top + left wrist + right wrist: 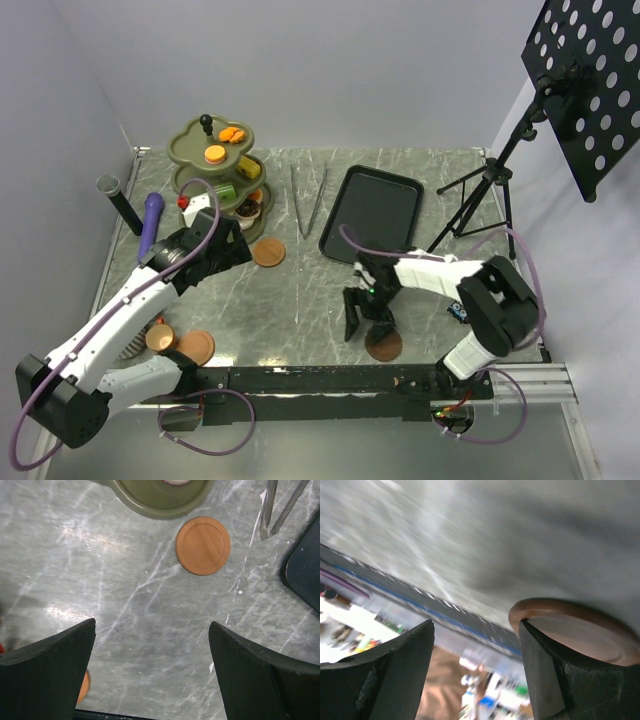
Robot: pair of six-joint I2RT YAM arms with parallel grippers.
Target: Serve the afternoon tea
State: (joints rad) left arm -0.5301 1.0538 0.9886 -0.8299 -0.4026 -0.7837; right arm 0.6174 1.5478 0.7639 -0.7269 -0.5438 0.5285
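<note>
The olive-green three-tier stand stands at the far left corner of the worktop. Orange pastries already sit on its top tier, so the food looks largely served and the cup settings are what is left to do.

One brown saucer lies by the near edge, right of the middle, probably laid there as a place setting. The right jaws hang just over it, parted partway with nothing between them, one finger overlapping its rim.

A second saucer lies just beside the stand's bottom tier. The left jaws hover over bare worktop near it, spread fully and empty.

A third saucer and a copper cup sit at the near left corner. The black tray and tongs lie toward the far edge.
</note>
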